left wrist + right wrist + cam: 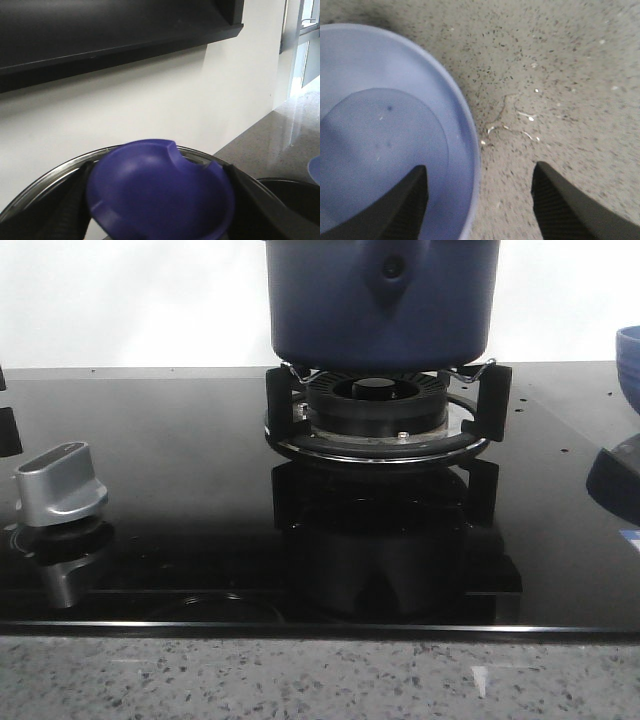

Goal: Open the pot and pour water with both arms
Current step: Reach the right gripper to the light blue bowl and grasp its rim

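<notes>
The dark navy pot (pixel 382 300) stands on the gas burner's grate (pixel 385 410), its teardrop bracket facing me; its top is cut off by the frame. In the left wrist view my left gripper (pixel 160 202) is shut on the blue knob (pixel 155 185) of a lid, whose metal rim (pixel 45 182) curves behind the fingers. In the right wrist view my right gripper (pixel 479 200) is open and straddles the rim of the lighter blue bowl (pixel 380 125), which holds water: one finger is over the inside, the other over the countertop. Neither gripper shows in the front view.
A silver stove knob (pixel 62 480) sits at the front left of the black glass cooktop (pixel 180 460). The blue bowl's edge (pixel 630 365) shows at the far right. A speckled stone counter (pixel 300 680) runs along the front. A dark overhead unit (pixel 100 35) hangs on the white wall.
</notes>
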Available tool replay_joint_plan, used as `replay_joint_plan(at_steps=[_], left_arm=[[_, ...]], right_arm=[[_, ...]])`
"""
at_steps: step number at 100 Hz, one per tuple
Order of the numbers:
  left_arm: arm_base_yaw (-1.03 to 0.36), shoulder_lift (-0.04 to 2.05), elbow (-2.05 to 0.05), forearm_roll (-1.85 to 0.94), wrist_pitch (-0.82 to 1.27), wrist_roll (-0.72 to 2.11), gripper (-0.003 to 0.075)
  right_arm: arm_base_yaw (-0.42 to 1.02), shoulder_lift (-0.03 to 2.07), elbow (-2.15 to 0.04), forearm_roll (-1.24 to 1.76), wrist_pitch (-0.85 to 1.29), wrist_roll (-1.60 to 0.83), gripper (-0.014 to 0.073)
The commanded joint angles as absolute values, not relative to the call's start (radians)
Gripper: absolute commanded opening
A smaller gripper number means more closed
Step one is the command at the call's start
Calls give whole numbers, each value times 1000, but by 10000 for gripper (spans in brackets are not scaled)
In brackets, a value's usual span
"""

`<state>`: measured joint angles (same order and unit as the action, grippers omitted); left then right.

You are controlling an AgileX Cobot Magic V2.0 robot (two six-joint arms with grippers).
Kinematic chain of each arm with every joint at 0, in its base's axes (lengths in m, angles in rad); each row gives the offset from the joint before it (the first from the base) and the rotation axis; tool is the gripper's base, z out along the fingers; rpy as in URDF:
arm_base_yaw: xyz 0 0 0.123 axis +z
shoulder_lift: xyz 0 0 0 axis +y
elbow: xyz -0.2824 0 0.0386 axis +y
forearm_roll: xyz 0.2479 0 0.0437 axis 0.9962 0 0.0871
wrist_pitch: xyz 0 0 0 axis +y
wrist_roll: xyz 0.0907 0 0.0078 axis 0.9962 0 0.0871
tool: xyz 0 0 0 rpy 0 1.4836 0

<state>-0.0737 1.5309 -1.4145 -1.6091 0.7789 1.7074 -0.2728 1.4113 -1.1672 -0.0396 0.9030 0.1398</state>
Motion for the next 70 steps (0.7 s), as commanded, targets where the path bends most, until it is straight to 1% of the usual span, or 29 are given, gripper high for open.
replay_joint_plan(at_steps=[1, 11, 16, 23, 28, 33, 35, 41, 55, 70], left_arm=[[-71, 1478, -1454, -1686, 792, 1696, 365], [-71, 1478, -1454, -1683, 792, 1696, 365], [-71, 1478, -1454, -1683, 792, 1696, 365], [-71, 1478, -1454, -1678, 792, 1696, 365], [-71, 1478, -1454, -1678, 792, 1696, 365], [-71, 1478, -1454, -1678, 792, 1696, 365], [-71, 1478, -1454, -1678, 792, 1696, 365], [-71, 1478, -1454, -1678, 792, 1696, 365], [-71, 1478, -1454, -1678, 792, 1696, 365], [-71, 1478, -1454, -1678, 792, 1696, 365]], right_arm=[[-287, 1439, -1204, 0, 837, 119, 402], [-287, 1482, -1204, 0, 822, 117, 400], [-287, 1491, -1204, 0, 814, 117, 373], [-287, 1494, -1204, 0, 810, 117, 267], [-287, 1494, -1204, 0, 802, 117, 151], [-287, 1494, -1204, -5, 797, 117, 63], [-287, 1494, -1204, -5, 797, 117, 8], [-287, 1494, -1204, -5, 797, 117, -74], [-287, 1490, -1224, 0, 806, 117, -73], [-285, 1490, -1323, 24, 887, 116, -73]])
